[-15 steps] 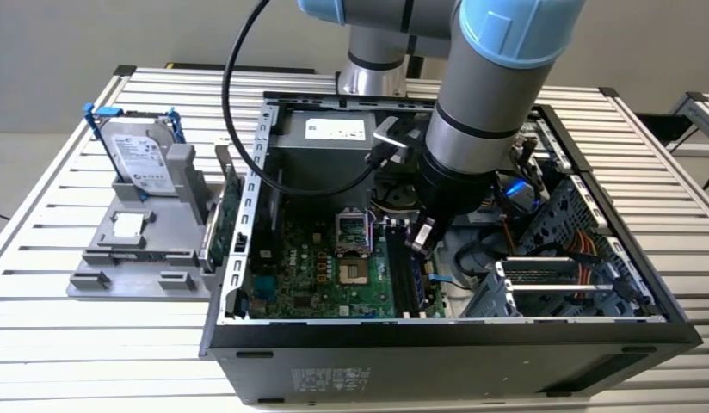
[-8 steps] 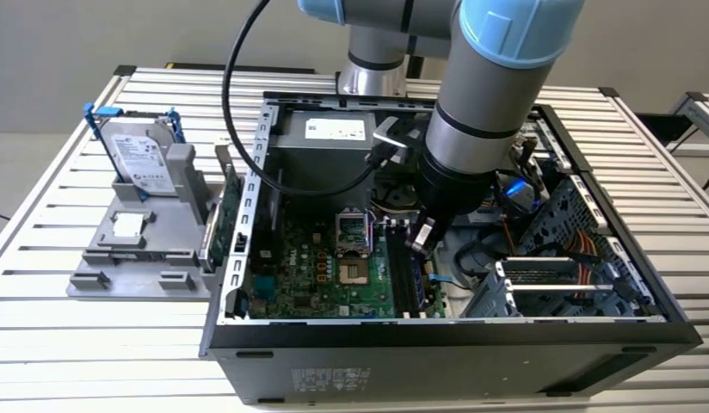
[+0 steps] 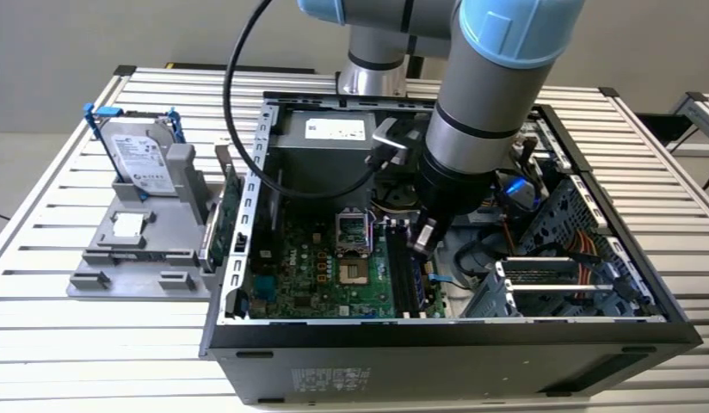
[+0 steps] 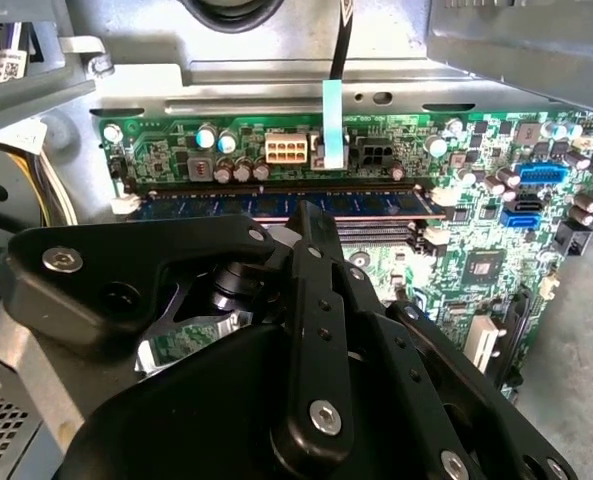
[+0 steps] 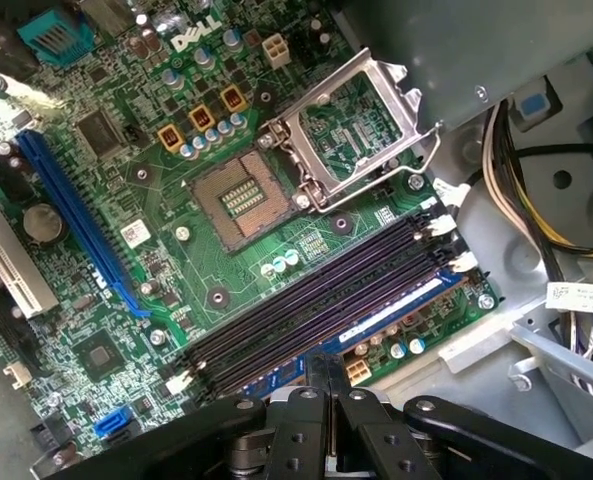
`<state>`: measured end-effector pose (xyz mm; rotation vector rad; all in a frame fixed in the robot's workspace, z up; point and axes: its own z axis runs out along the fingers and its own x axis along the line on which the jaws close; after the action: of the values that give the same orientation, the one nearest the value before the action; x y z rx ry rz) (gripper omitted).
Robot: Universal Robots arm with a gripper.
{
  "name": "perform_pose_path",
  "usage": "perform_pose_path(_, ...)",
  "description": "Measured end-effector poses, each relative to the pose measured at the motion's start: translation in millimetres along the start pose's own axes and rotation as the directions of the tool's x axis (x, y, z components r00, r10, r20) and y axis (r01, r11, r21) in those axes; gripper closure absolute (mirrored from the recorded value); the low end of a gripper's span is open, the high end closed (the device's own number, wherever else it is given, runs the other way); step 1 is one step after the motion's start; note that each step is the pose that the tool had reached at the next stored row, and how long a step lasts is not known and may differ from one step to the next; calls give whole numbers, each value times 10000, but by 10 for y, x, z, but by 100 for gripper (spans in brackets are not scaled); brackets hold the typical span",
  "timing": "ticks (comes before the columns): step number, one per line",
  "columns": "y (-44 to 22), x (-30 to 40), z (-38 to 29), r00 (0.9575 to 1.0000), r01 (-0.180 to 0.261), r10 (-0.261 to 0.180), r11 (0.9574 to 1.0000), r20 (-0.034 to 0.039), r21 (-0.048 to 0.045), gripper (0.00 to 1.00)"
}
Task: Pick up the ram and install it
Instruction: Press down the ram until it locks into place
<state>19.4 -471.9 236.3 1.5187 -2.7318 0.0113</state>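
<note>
Open PC case (image 3: 331, 340) lies on its side on the slatted tabletop (image 3: 56, 340), motherboard (image 3: 320, 267) facing up inside. Arm reaches down into the case; gripper (image 3: 423, 237) sits low over the memory slots (image 3: 403, 275) toward the exterior view's right of the CPU socket (image 3: 350, 231).

Ram (image 4: 276, 203) is in the outermost slot: in the second wrist view a dark-blue stick lying lengthwise in the slot, white latches (image 4: 126, 203) at its ends. In the first wrist view the ram (image 5: 396, 312) shows as a blue strip in the slot beside three dark slots (image 5: 306, 305) w/o sticks.

Gripper (image 4: 311, 225) tip sits right at the ram's edge around mid-length; the jaws look closed together into one narrow point, touching or just above the stick, can't tell which. In the first wrist view the gripper (image 5: 326, 375) fingers (image 5: 311, 372) meet above the blue strip.

Also in the case: grey power supply (image 3: 326, 142) at far end, drive cage (image 3: 561, 284) at the exterior view's right.

Outside the case, at the exterior view's left: grey holder (image 3: 142, 249) w/ silver hard drive (image 3: 142, 155) in blue bracket standing upright in it; green card (image 3: 217, 228) on edge beside the case wall.
</note>
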Motion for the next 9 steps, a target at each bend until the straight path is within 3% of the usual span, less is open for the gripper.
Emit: perform_pose_path(9,-1,0,0,9996,275,-275,9996,10,26,100)
